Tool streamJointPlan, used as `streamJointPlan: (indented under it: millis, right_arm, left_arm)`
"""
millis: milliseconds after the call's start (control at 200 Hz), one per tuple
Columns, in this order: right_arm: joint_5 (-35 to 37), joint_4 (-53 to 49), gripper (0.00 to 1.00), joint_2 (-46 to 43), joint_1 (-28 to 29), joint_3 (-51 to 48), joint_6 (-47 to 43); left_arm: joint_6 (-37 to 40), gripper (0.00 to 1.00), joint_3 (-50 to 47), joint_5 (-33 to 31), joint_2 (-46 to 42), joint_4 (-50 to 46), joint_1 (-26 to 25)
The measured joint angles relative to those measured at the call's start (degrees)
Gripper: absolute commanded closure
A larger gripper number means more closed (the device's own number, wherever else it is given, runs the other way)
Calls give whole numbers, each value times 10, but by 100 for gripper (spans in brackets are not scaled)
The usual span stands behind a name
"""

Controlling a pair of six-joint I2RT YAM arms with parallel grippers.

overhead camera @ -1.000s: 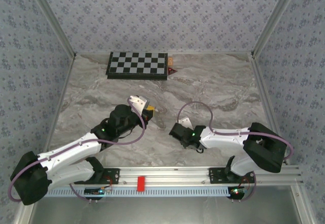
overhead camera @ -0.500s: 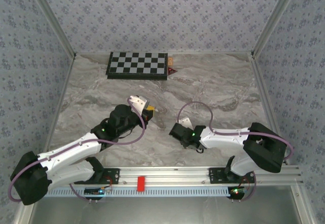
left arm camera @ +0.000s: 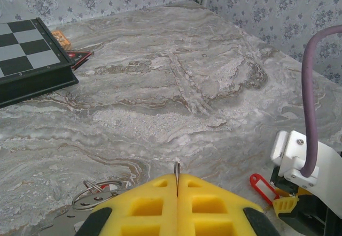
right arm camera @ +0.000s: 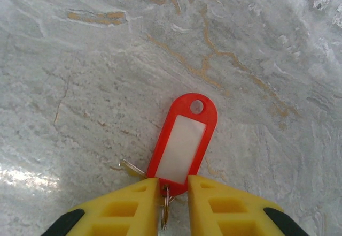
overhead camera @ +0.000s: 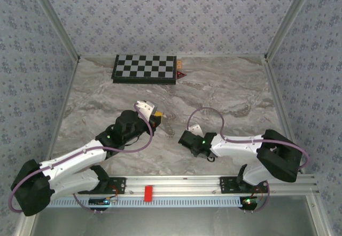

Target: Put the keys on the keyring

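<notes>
Right end effector (right arm camera: 173, 180) is narrowed onto the red key (right arm camera: 183, 139) tag, its yellow pads against either side of the lower end of the tag, which lies flat on the table (overhead camera: 230, 94). Over the last second that hold seems to have slackened a shade, while in the top view neither arm has visibly shifted. I read this as a grip being reset or let go rather than a carry begun, so threading is not yet under way. Left end effector (left arm camera: 177, 182) is fully shut, pinching a thin silvery sliver (left arm camera: 177, 169) that pokes up between its pads; whether that belongs to the keyring (left arm camera: 99, 187) I cannot tell. The keyring itself, a pale wire loop, sits low just beside one of that end effector's fingers. Taking the chessboard (overhead camera: 144, 68) as the mark, the left end effector and keyring stand well to its near side, roughly in line with its right half. The right end effector and tag sit nearer still and out past its right end. A red block (overhead camera: 148, 192) rests on the rail, far to the chessboard's near side, and a dark-red triangular piece (overhead camera: 181, 75) lies just beside its right end; neither is close to the work. Only bare table separates the end effectors. The likelier hindrances are the right arm's purple cable (overhead camera: 206, 112) arching over its wrist, and the tag's small ring tucked into the jaw gap, hard to present to the loop.
</notes>
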Motion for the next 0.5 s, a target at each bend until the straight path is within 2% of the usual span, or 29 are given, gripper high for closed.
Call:
streamJointPlan:
  millis: [500]
  right_arm:
    - [-2,-16,80,-11,4,0,23]
  left_arm:
    - [0,100,0,0,1,0,0]
